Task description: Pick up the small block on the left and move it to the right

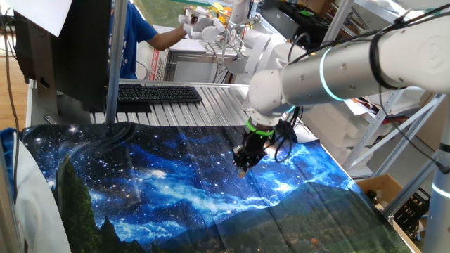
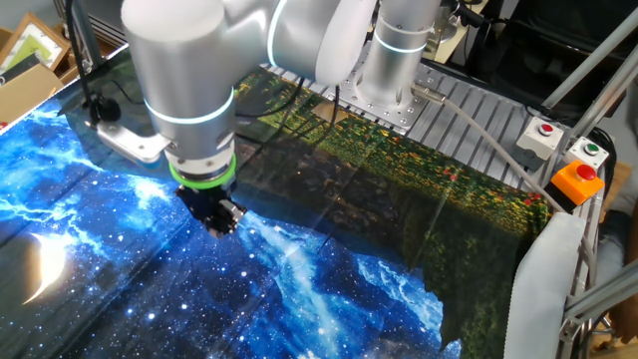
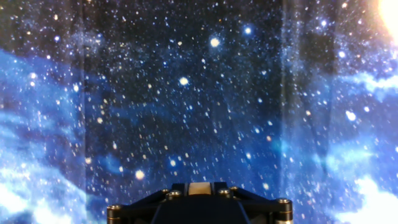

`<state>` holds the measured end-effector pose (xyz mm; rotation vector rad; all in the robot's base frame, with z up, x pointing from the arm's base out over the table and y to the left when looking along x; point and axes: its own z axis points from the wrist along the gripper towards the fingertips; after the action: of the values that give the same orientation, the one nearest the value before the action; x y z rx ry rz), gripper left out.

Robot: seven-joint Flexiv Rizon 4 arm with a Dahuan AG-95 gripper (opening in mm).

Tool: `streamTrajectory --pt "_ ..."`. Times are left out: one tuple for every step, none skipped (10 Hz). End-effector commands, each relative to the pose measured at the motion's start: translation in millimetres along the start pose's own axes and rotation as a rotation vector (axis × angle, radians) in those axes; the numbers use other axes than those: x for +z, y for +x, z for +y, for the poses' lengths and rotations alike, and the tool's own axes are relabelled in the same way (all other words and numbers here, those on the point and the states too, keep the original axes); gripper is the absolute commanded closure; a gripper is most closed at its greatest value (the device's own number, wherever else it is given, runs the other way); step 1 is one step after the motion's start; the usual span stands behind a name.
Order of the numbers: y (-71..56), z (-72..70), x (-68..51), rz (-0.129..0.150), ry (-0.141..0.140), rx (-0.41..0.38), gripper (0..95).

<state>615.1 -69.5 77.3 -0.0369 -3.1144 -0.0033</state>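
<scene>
The small block (image 3: 199, 189) is a tiny tan cube seen in the hand view, pinched between my two dark fingers at the bottom middle. My gripper (image 1: 243, 166) is shut on it and points down at the starry blue cloth (image 1: 162, 190), right of the cloth's middle in one fixed view. In the other fixed view my gripper (image 2: 221, 221) hangs just over the cloth (image 2: 299, 279); the block is hidden there by the fingers. I cannot tell whether the block touches the cloth.
A black keyboard (image 1: 158, 93) lies behind the cloth on the slatted metal table (image 1: 211, 105). A person in blue (image 1: 133, 35) stands at the back. Button boxes (image 2: 576, 181) sit at the table's edge in the other fixed view.
</scene>
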Motion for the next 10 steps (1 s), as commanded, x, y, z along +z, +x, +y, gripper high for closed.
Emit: streamTrajectory --pt "-2.2 -2.6 -17.0 0.006 0.011 0.001 95.0" --pt "-2.1 -2.8 -25.2 0.007 0.014 0.002 95.0" --pt "-1.2 -1.4 -32.1 0.003 0.013 0.008 95.0" --pt "0.5 3.0 -35.3 -0.002 0.014 0.012 95.0" --pt "2.5 6.9 -35.2 -0.003 0.012 0.013 95.0" --pt "6.4 13.2 -33.1 -0.004 0.009 0.022 95.0" --pt "11.7 23.0 -32.8 -0.003 0.003 0.043 95.0" --pt "14.4 28.4 -34.7 -0.003 0.003 0.052 95.0" --pt "17.7 38.4 -38.3 0.0 0.003 0.066 95.0" --pt "18.5 47.0 -39.0 0.0 0.003 0.078 95.0"
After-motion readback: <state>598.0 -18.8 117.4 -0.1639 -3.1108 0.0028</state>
